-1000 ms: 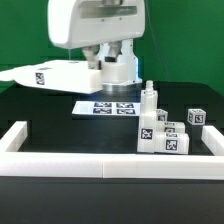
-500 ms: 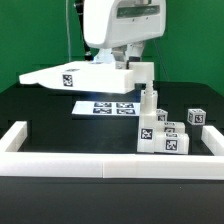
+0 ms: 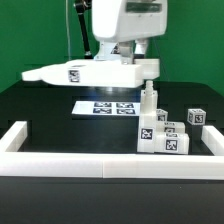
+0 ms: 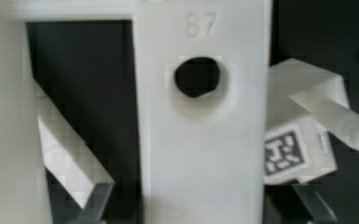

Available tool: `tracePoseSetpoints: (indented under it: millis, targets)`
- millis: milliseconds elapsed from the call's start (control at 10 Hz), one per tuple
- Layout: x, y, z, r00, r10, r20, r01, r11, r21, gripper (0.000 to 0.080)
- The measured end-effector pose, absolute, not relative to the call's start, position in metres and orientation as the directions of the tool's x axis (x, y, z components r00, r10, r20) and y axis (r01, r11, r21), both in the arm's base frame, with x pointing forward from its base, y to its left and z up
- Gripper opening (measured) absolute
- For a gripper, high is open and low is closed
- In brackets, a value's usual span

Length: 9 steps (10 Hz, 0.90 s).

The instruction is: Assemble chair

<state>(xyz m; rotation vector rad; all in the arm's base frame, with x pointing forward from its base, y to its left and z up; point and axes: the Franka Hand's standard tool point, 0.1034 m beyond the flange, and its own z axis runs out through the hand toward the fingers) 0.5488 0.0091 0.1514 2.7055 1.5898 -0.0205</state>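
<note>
The tool (image 3: pixel 128 60) grips the flat panel (image 3: pixel 85 73) in the air; next, I think, it must align over the upright post (image 3: pixel 150 98).

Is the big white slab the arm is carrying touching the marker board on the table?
Apart. In the exterior view the slab hangs in the air, and a strip of dark table shows between its underside and the marker board.

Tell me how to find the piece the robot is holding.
Look under the big white arm above the black table. Its gripper holds a wide flat slab sticking out toward the exterior view's left. Unlike the small blocks sitting on the table, it hangs in the air.
</note>
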Motion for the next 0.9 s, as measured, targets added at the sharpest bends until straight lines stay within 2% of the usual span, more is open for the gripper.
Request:
tracePoseSetpoints:
  millis: [200,500,600,700,900]
  targets:
    - [0.542,0.0294,0.1484,0.437,0.899,-0.016,0.899,-0.437,0.004,0.0287]
    - [0.5418,0.0249,0.1468,0.446,0.895,-0.018,0.895,-0.446,0.002,0.0288]
    - [0.5421,0.0246,0.1473,0.424,0.906,-0.018,0.906,-0.424,0.009,0.0288]
    - [0.5418,0.0243,0.1487,0.336,0.942,-0.016,0.941,-0.336,0.038,0.0288]
    - [0.5376,0.0306,0.1484,0.296,0.955,-0.023,0.955,-0.295,0.031,0.0288]
